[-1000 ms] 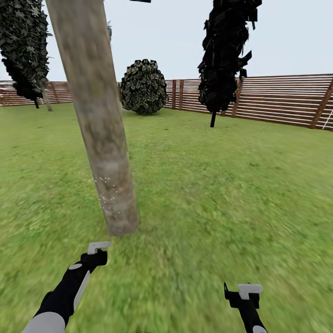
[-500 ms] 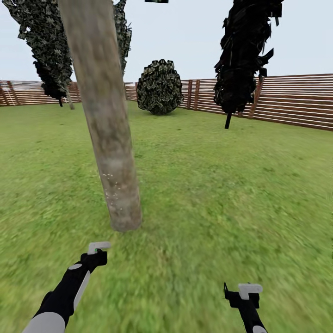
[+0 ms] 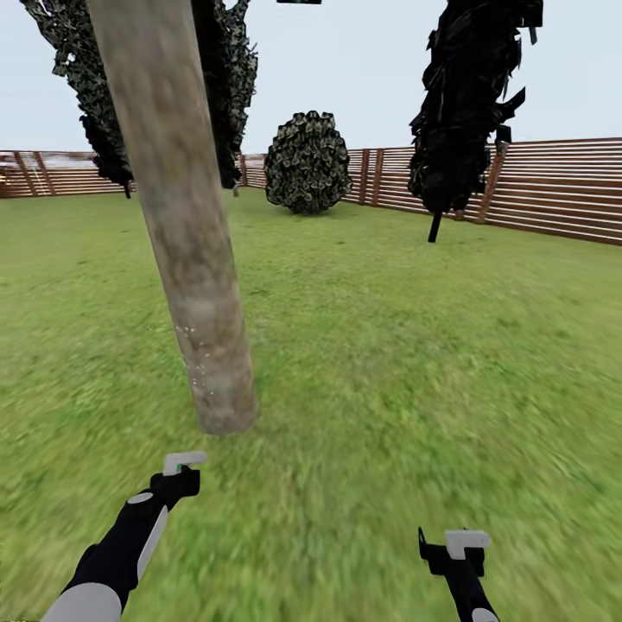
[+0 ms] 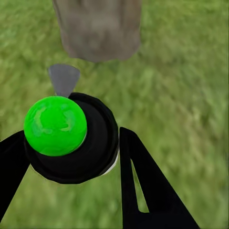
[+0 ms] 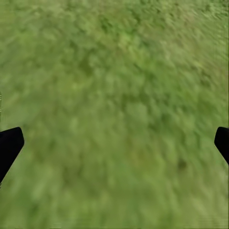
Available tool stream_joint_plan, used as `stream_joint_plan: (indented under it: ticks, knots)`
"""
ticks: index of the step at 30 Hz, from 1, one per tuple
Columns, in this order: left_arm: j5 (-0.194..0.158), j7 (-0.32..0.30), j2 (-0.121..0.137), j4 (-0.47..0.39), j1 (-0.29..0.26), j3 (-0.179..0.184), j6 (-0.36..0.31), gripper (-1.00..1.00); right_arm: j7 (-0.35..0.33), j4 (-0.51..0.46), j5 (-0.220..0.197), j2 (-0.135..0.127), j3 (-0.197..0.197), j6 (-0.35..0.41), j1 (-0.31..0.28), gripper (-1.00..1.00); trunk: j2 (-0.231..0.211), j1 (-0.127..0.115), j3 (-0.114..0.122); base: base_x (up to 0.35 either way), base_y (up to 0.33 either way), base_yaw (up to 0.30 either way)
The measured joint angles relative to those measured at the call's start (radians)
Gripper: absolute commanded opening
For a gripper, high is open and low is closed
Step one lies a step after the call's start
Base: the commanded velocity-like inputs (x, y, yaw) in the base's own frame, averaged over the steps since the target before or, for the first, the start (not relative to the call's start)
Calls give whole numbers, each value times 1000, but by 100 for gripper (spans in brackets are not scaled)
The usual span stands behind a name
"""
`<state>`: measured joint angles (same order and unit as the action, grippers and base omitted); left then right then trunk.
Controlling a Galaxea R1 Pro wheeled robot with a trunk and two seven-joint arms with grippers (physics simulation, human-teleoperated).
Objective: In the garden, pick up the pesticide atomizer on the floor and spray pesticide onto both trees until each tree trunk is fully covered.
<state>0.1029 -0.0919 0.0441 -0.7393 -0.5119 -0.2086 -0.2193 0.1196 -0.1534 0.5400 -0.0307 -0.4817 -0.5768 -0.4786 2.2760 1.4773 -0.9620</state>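
Broadly, the garden's lawn [image 3: 415, 345] spreads out green on all sides, closed at the back by a brown slatted fence [image 3: 553, 186] under a pale sky. Nearest and thickest on it is a tree trunk [image 3: 177, 216], pale grey-beige with brownish and greenish mottling, leaning across the left part of the head view and meeting the grass just ahead of the left arm; small whitish specks dot its lower part. Behind it hang dark leafy crowns [image 3: 225, 78], a near-black slim tree [image 3: 471, 104] stands to the right before the fence, and a round bush [image 3: 308, 162] sits between them.

The left gripper [image 4: 71, 157] is clamped around the pesticide atomizer [image 4: 71, 138], a black round body topped with a bright green cap, one black finger [image 4: 143, 186] pressed at each side; its grey nozzle [image 4: 63, 78] points at the base of the trunk, near but apart from it. The right gripper [image 5: 114, 143] hangs low over bare grass with its fingers [image 5: 9, 145] spread wide and nothing between them.
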Motion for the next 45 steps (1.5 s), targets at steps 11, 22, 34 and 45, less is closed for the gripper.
stream_joint_plan:
  ticks: [11, 22, 34, 45]
  knots:
    - [0, 0, -1, 0, 0, 0, 0, -100, 0, 0, 0, 0, 0, 0, 0, 100, 0, 0, 0, 118, -234, 276]
    - [-1, 0, -1, 0, 0, 0, -2, -100, 0, 0, 0, 0, 0, 0, 0, 100, 0, 0, 0, 86, -269, 49]
    - [0, 0, -1, -12, 0, 1, -2, -100, 0, 0, 0, 0, 0, 0, 0, 100, 0, 0, 0, 90, -267, 74]
    - [0, 0, -1, -35, 1, 3, -4, -100, 0, 0, 0, 0, 0, 0, 0, 100, 0, 0, 0, 23, -273, 276]
